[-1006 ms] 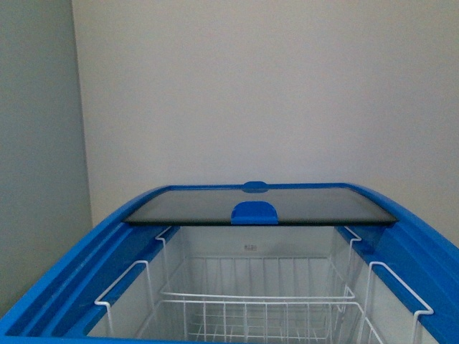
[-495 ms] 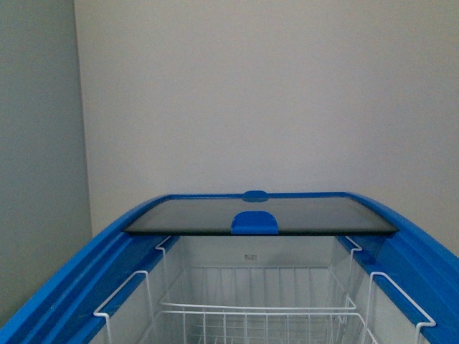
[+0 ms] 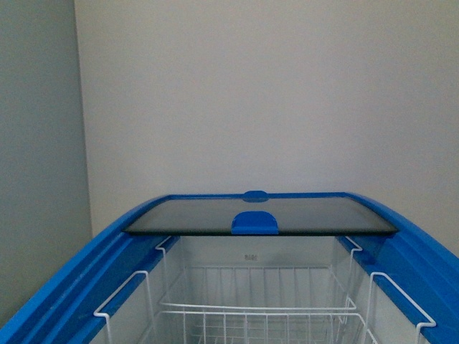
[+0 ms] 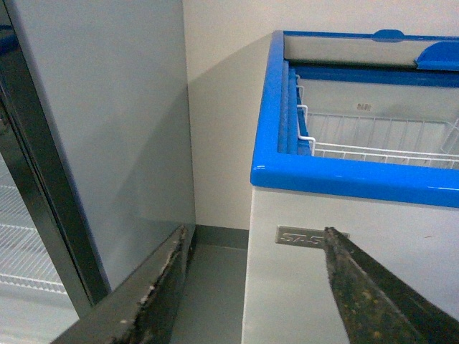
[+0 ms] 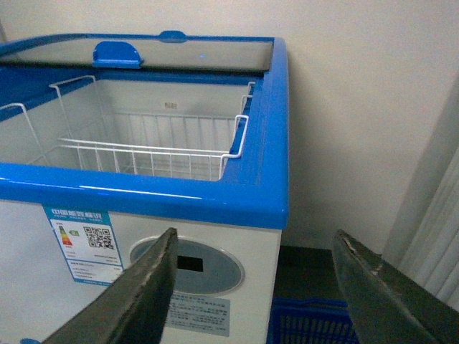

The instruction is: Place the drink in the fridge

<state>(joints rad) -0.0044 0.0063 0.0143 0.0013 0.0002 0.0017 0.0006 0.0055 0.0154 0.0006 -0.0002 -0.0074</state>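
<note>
Oddly, the drink is nowhere in any of the three views, so where it is cannot be told from these pictures. The fridge (image 3: 64, 287) fills the lower part of the front view, its blue rim running away toward the wall. Its glass lid (image 3: 258, 215) sits at the far end of the fridge, with a blue handle (image 3: 254, 222) on its near edge, so the near part of the opening is uncovered. Inside the fridge hangs a white wire basket (image 3: 251, 312), which looks bare of goods.

Neither arm shows in the front view. The left end effector (image 4: 247, 287) is in front of the fridge's white outer wall, below the rim, its fingers apart with nothing between them. Beside the fridge on that side stands a tall grey cabinet (image 4: 107, 129). The right end effector (image 5: 254, 294) is also in front of the fridge, below the rim near a round grey panel (image 5: 186, 266) and an energy label (image 5: 80, 244); its fingers are spread wide and hold nothing.

My reading is that the fridge is open and ready, but the bottle is not yet in hand. The next move therefore calls for finding the drink, closing one end effector around its body, then lifting it over the rim and lowering it into the basket.
</note>
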